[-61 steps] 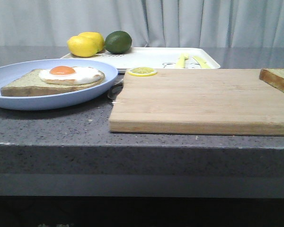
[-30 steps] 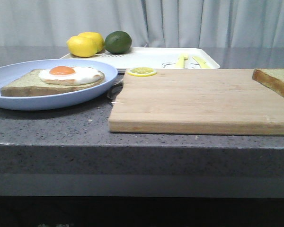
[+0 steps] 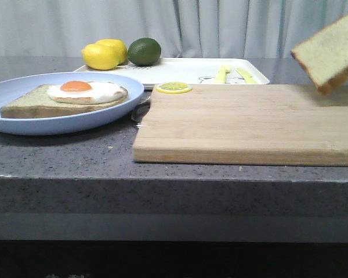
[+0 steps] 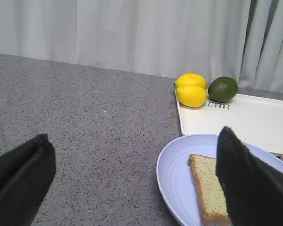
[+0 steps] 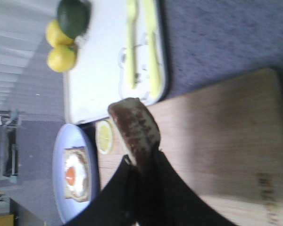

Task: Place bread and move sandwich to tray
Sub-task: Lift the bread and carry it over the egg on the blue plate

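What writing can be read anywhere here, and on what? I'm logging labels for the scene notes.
"CAR", possibly with a letter before it: on the tray, beside the lime, left wrist view.
Dark marks burned into the cutting board in the right wrist view: too blurred to read.
Nothing else readable.

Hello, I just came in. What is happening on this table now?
The right gripper holds a plain bread slice, tilted, in the air above the right end of the cutting board. The left gripper is open and empty, near the blue plate. On that plate lies a toast with a fried egg. The white tray behind carries lemons and a lime.
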